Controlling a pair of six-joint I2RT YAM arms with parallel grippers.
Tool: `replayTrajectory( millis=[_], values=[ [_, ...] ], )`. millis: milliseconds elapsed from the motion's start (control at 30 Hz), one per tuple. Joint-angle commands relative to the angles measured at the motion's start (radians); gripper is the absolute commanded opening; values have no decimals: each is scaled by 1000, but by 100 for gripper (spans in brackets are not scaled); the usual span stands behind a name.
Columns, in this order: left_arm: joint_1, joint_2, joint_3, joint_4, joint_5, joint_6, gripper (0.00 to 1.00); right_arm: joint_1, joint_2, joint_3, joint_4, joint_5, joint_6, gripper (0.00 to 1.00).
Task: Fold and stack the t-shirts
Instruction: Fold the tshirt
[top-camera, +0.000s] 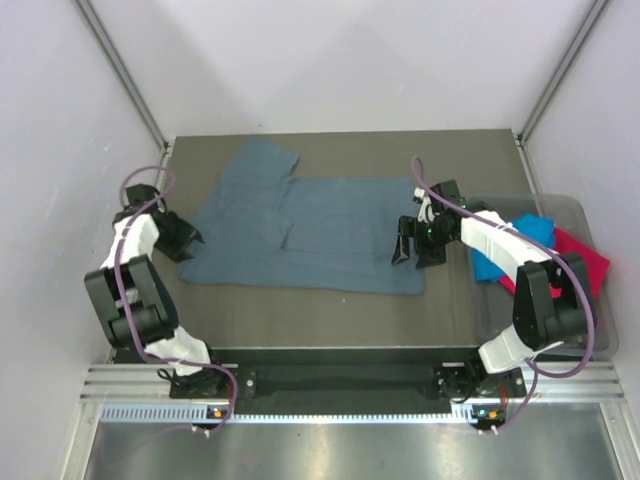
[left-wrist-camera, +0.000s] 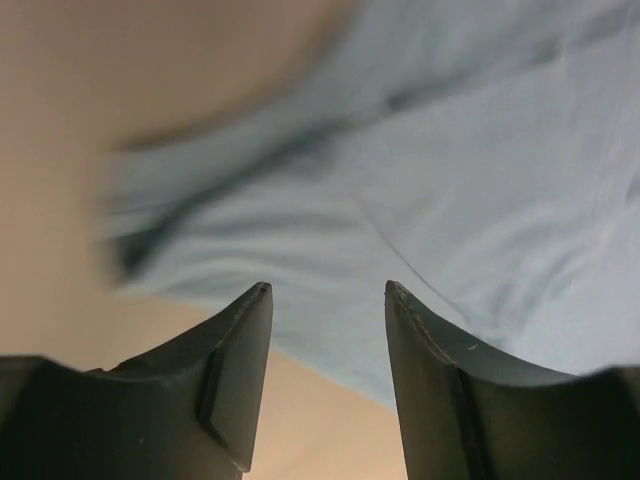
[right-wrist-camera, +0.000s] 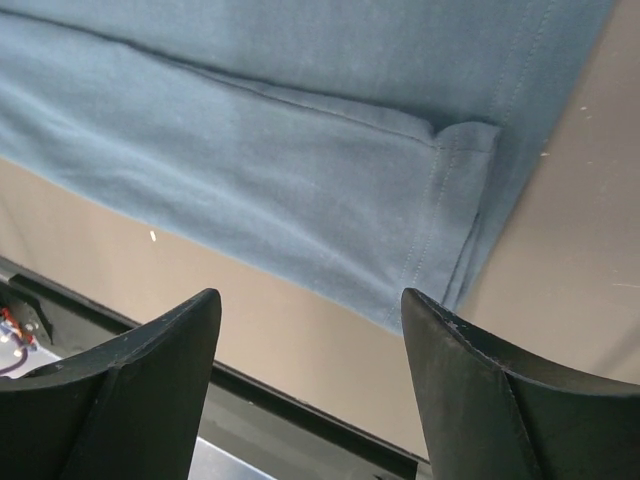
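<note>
slate-blue t-shirt (top-camera: 310, 235), soft matte knit, flat at frame centre on dark table (top-camera: 450, 300), left gripper (left-wrist-camera: 328, 290) spread at its left edge, right gripper (right-wrist-camera: 310, 300) spread over stitched right hem, turquoise t-shirt (top-camera: 535, 228) and magenta t-shirt (top-camera: 585, 262) bunched in clear tub (top-camera: 560, 203), right

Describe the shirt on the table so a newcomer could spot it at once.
On the dark table, between the left gripper and the right gripper, lies the slate-blue t-shirt, spread across most of the surface. It is the only shirt outside the clear tub at the right, which holds the turquoise tee and the magenta tee.
</note>
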Motion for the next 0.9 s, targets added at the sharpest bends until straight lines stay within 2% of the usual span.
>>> replayTrajectory(
  millis=[0, 33, 100, 233, 300, 367, 500, 567, 633, 733, 867],
  values=[
    [28, -149, 23, -111, -215, -40, 55, -8, -7, 31, 4, 37, 12, 73],
    [31, -158, 4, -114, -269, -49, 55, -9, -10, 8, 3, 42, 15, 73],
    [77, -171, -32, -110, -257, -72, 54, -11, -16, -20, 14, 40, 18, 73],
    [165, -172, -107, -46, -100, -63, 45, -9, -27, -92, 68, 11, 26, 72],
    [182, -171, -106, -18, -27, -29, 40, -11, -16, -101, 94, -10, 32, 68],
    [180, -166, -90, 25, 57, -4, 39, -11, 1, -94, 102, -12, 35, 65],
    [142, -102, -38, 140, 183, -3, 46, -14, 25, -34, 115, 2, 61, 66],
    [102, -56, 40, 195, 198, -26, 48, -21, 51, 26, 123, 23, 89, 68],
    [78, 85, 167, 235, 250, -49, 44, -27, 88, 101, 134, 100, 115, 70],
    [59, 188, 293, 301, 275, -38, 44, -37, 157, 210, 148, 150, 133, 70],
    [56, 404, 481, 408, 321, -24, 47, -51, 261, 366, 163, 239, 146, 70]
  ],
)
